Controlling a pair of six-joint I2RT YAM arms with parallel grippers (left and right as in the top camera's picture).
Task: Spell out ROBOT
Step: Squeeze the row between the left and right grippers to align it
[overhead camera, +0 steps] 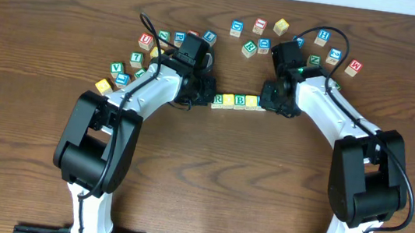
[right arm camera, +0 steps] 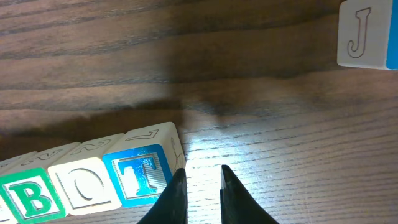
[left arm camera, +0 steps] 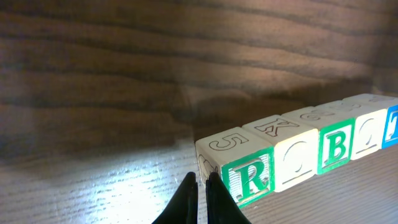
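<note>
A row of wooden cubes lies mid-table. In the left wrist view it reads green R (left arm camera: 249, 177), O (left arm camera: 298, 163), green B (left arm camera: 336, 146), O (left arm camera: 368, 134), then the edge of the blue T (left arm camera: 392, 124). My left gripper (left arm camera: 200, 178) is shut and empty, its tips just left of the R cube. My right gripper (right arm camera: 202, 171) stands a little open with nothing between its fingers, its left finger beside the blue T (right arm camera: 140, 174). From overhead, the R (overhead camera: 218, 100) and B (overhead camera: 240, 101) show, and the right gripper (overhead camera: 269, 101) hides the T end.
Loose letter cubes lie scattered behind the arms, a group at the back left (overhead camera: 145, 43) and another at the back right (overhead camera: 260, 28). A yellow cube (overhead camera: 102, 85) sits beside the left arm. A J cube (right arm camera: 367, 34) lies beyond the right gripper.
</note>
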